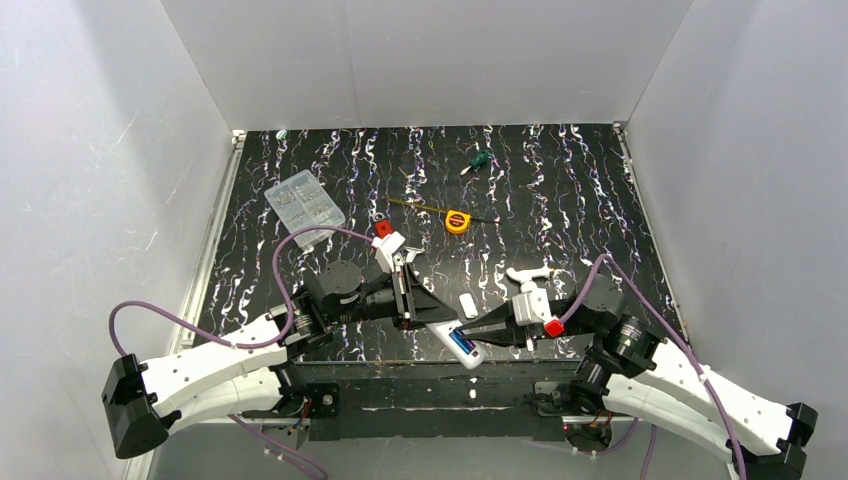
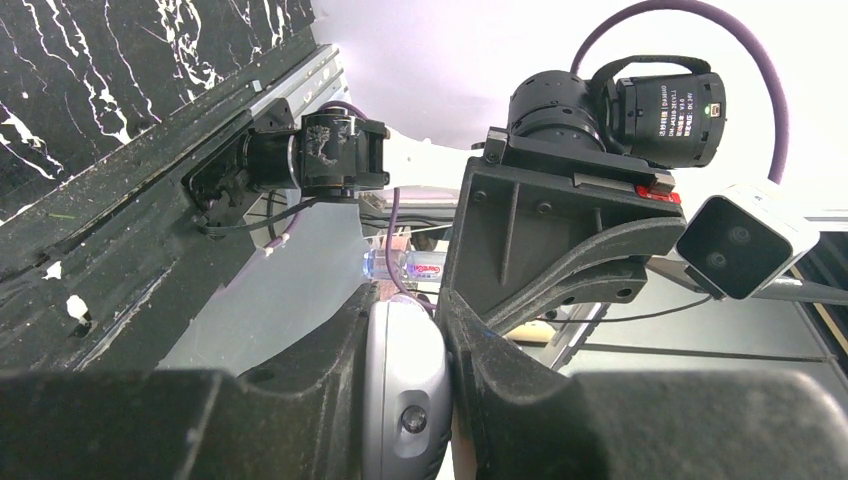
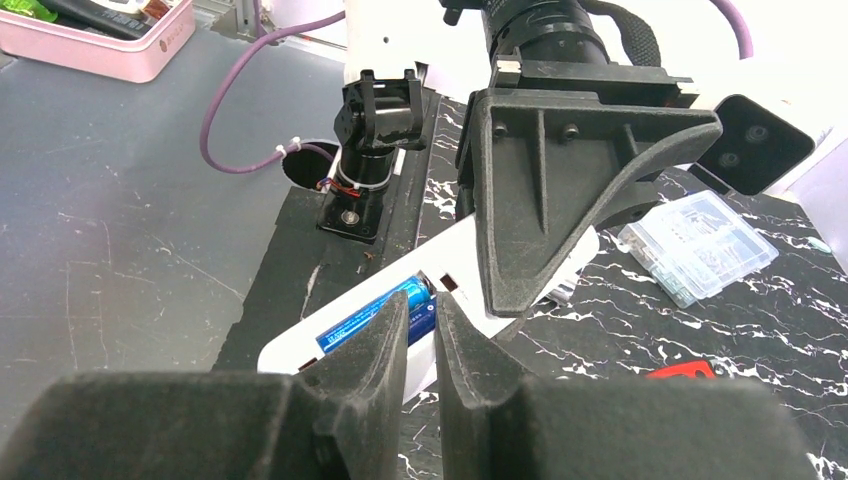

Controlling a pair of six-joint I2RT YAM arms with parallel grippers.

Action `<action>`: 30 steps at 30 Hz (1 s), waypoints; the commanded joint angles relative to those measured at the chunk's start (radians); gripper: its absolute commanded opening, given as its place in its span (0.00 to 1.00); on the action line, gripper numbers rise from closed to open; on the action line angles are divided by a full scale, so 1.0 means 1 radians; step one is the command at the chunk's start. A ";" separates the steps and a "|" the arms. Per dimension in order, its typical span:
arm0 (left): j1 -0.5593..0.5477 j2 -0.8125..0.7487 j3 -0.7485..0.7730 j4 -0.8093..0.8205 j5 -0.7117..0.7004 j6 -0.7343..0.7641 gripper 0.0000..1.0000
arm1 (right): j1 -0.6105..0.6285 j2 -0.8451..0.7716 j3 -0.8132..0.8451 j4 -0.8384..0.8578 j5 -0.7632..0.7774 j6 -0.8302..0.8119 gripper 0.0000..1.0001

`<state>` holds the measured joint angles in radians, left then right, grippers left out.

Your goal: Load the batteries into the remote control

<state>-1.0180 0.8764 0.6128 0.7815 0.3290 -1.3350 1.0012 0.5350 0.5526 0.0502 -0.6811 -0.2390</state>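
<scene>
The remote control (image 1: 447, 340) is a white handset held over the table's near edge, back side up. My left gripper (image 1: 412, 318) is shut on its far end, and the left wrist view shows its rounded end (image 2: 405, 390) pinched between both fingers. Blue batteries (image 3: 375, 312) lie in its open compartment, one fully visible and a second (image 3: 421, 323) showing between my right fingertips. My right gripper (image 3: 435, 305) hovers right over that second battery with its jaws a narrow gap apart. I cannot tell whether the tips touch the battery.
A small white cover piece (image 1: 467, 305) lies on the black marbled table (image 1: 560, 190) beside a white angled fitting (image 1: 527, 274). Farther back are a clear parts box (image 1: 304, 207), a yellow tape measure (image 1: 457, 221) and a green-handled screwdriver (image 1: 477, 161). White walls enclose the table.
</scene>
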 commanded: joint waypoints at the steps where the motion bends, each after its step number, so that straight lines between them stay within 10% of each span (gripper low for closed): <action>1: 0.012 -0.050 0.040 0.217 -0.007 -0.037 0.00 | 0.007 0.001 -0.046 -0.163 -0.020 0.037 0.24; 21: 0.011 -0.076 0.005 0.102 0.031 0.060 0.00 | 0.007 -0.141 0.042 -0.162 0.126 0.101 0.25; 30: 0.012 -0.064 -0.009 0.129 0.091 0.102 0.00 | 0.007 -0.071 0.188 -0.230 0.395 0.377 0.53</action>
<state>-1.0080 0.8394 0.6014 0.8181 0.3603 -1.2720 1.0054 0.4164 0.6548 -0.1261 -0.4282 -0.0296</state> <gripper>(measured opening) 0.249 0.470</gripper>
